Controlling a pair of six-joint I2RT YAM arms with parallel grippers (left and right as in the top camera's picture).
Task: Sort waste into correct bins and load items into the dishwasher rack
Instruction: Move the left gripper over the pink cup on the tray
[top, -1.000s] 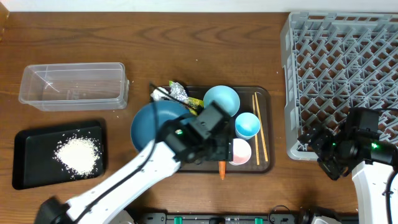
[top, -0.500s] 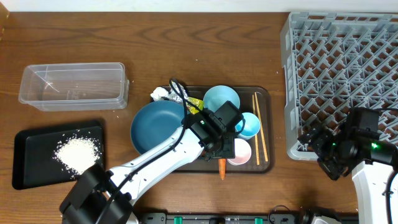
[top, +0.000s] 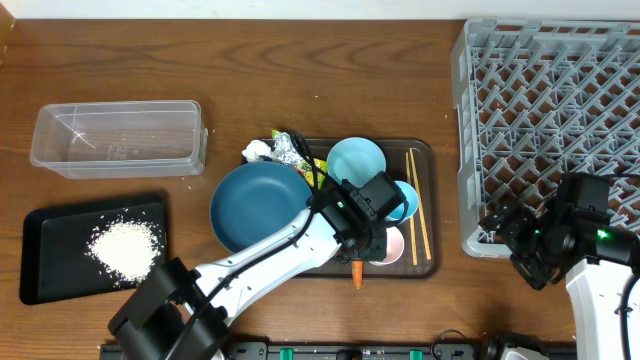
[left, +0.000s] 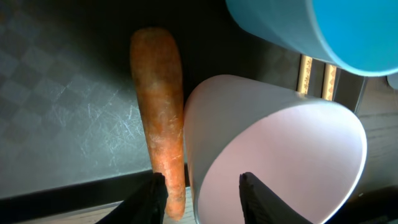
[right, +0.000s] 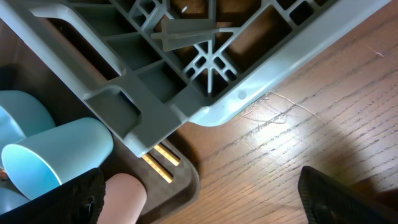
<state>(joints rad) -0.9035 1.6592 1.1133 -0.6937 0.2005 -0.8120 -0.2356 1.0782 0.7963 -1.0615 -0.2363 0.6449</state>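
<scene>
Far left: clear tub (top: 118, 140) on the table (top: 300, 70), nothing in it. Below it the black tray (top: 50, 245) carries a heap of rice (top: 125, 247), so that part of the waste looks sorted. Centre: the brown tray (top: 425, 150) holds the rest. Tissue (top: 257, 151), foil (top: 290, 148) and snack packet (top: 316, 166) sit bunched at its back edge, unsorted. The dark-blue bowl (top: 252, 205), light-blue bowl (top: 355, 160), blue cup (top: 402, 200), pink cup (left: 273, 149) and chopsticks (top: 416, 205) are all on that tray too, none loaded. The carrot (left: 160, 112) lies at the tray's front edge, touching the pink cup's side. My left hand (left: 202, 193) is down over it, fingers apart, one just beside the carrot's end and the other inside the cup's mouth; no grip that I can make out. Right: the rack (top: 550, 110) has nothing in it that I can see. My right hand (right: 199, 202) hangs wide open and empty by its near corner. Reckon: one waste item done, pink cup in hand next, dishes not yet begun.
</scene>
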